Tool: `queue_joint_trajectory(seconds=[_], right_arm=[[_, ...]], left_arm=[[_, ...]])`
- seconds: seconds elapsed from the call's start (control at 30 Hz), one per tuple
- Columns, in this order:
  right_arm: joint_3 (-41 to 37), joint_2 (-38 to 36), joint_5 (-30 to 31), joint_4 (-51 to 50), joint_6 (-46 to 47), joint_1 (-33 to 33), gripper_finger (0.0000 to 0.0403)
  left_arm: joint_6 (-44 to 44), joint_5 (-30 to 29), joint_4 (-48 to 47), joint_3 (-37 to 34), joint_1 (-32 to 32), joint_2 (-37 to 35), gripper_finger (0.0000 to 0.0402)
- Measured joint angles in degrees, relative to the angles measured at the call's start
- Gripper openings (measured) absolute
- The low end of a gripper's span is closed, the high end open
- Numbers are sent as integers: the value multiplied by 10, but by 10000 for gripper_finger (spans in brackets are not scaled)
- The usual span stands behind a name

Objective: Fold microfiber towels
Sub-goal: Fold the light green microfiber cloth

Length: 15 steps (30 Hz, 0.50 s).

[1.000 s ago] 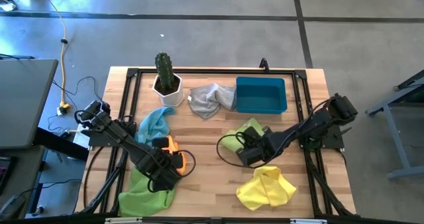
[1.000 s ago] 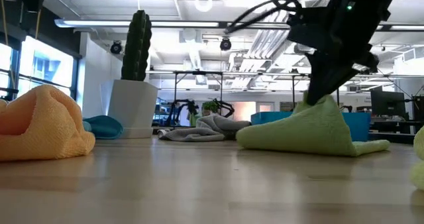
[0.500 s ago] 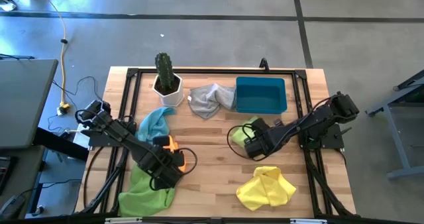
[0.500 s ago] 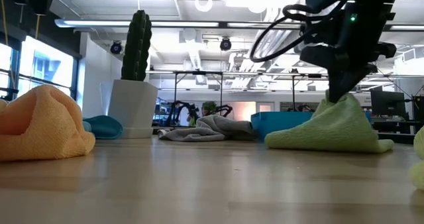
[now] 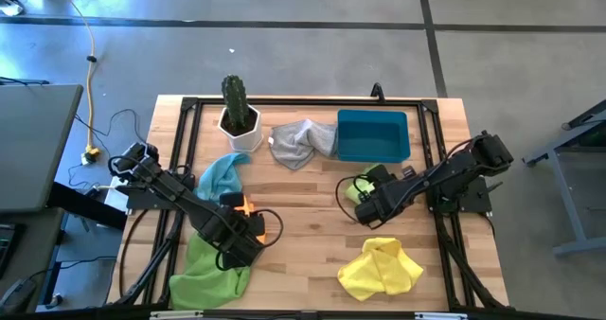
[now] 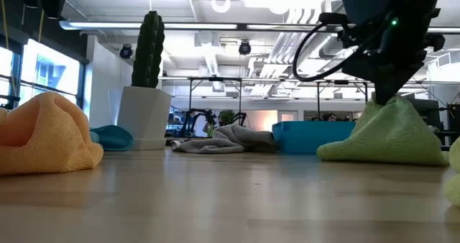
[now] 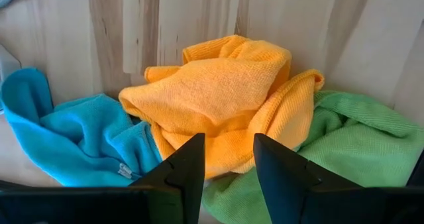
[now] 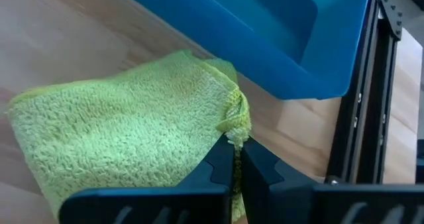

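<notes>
Dragged rightward toward the blue bin (image 5: 373, 135), the lime towel (image 8: 126, 131) stays pinched by its corner in my clamped right claw (image 8: 236, 159), peaked for folding; my left claw (image 7: 225, 159) waits parted, empty, over the orange towel (image 7: 218, 91).

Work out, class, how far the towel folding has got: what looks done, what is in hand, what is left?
Done: no towel lies neatly folded. In hand: the right gripper pinches an edge of a lime green towel beside the blue bin. The left gripper hovers open over the orange towel. Left: the light blue towel, grey towel, yellow towel and second green towel, all crumpled.
</notes>
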Motion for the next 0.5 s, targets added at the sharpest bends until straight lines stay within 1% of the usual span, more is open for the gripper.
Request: queue_joint_trajectory(seconds=[0.17,0.33,0.43,0.5], right_arm=[[0,0,-4,-2,-4,0,0],[0,0,-14,-28,23,-7,0],[0,0,-12,10,9,-7,0],[0,0,-11,74,-28,-7,0]], left_arm=[[0,-5,6,0,1,0,119],[-5,-5,8,0,1,0,119],[-5,-6,8,0,1,0,119],[-5,-8,8,0,1,0,119]])
